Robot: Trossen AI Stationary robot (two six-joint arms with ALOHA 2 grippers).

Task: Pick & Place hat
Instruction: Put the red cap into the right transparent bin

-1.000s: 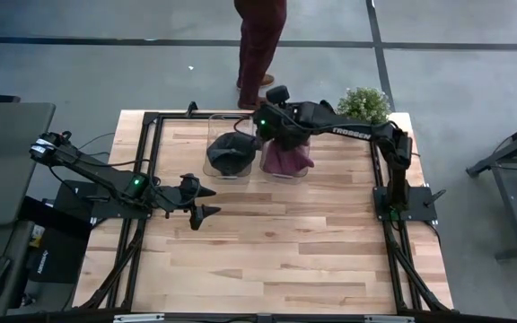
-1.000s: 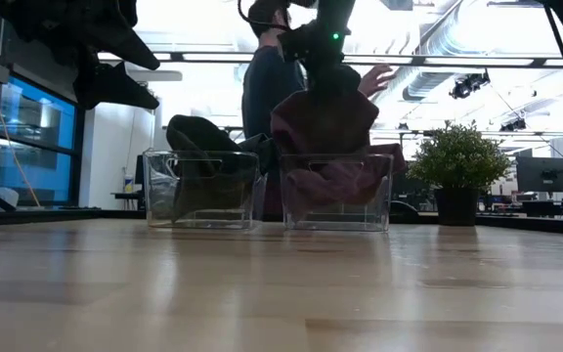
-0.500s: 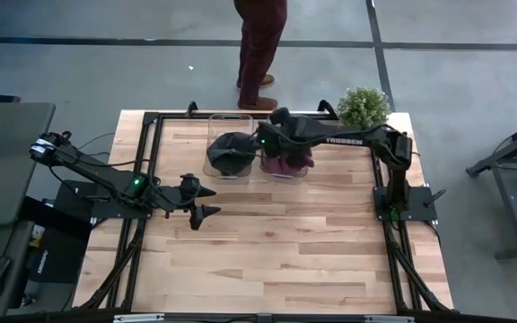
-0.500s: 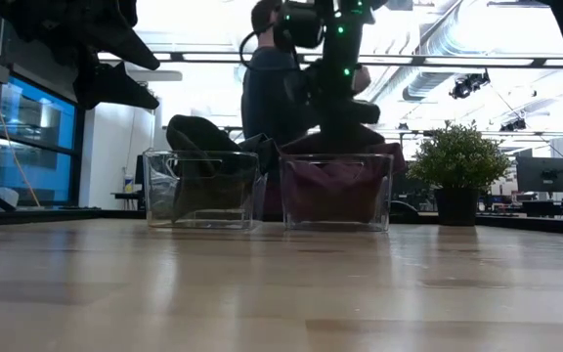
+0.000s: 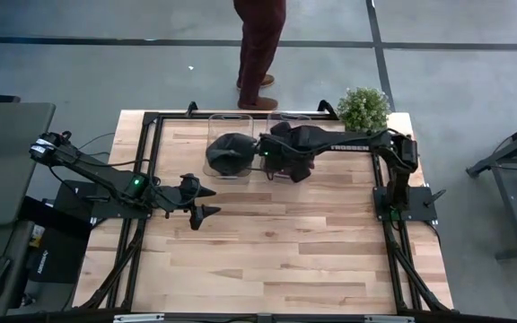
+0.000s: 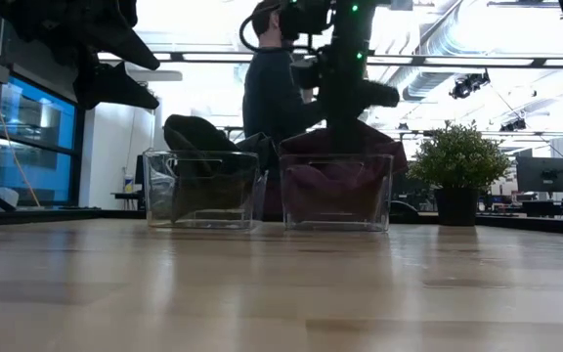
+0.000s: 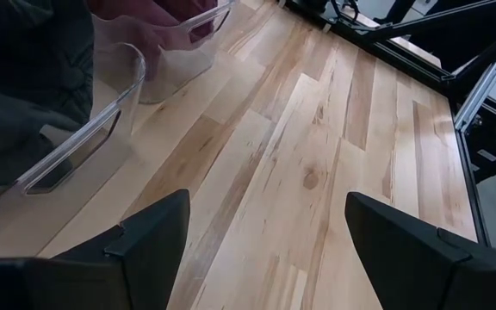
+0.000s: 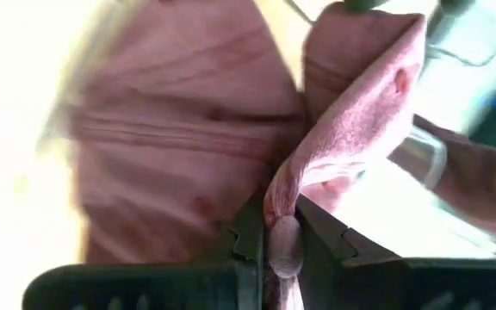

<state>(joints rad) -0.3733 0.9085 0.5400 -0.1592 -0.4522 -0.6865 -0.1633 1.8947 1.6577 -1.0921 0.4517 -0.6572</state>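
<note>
The right end effector (image 8: pixel 284 245) is pinched nearly shut on a fold of the soft maroon-pink fabric hat (image 8: pixel 188 129), and the hat sits down inside the right-hand clear plastic bin (image 6: pixel 336 192) at the far edge of the light wooden desk (image 5: pixel 267 242). Judged from this, the placing step is close to done: the hat lies directly below and in front of the right end effector, so the coming move turns on a release and a straight lift clear of the bin's walls, not on any sideways travel. The hat is crumpled, with no clear long axis to read. The right arm is plainly the nearer one; the left end effector (image 5: pixel 206 201) hangs wide apart, holding nothing, over the desk's left half, well apart from both bins. The dark grey hat (image 5: pixel 229 152) fills the left-hand clear plastic bin (image 6: pixel 201 190) just beside. The high view hides the maroon hat almost wholly under the right arm; the low view shows it resting within the bin, with some cloth at the rim; only the right wrist view shows the pinch on the fold. The left wrist view shows bare desk between its fingers (image 7: pixel 149 237).
</note>
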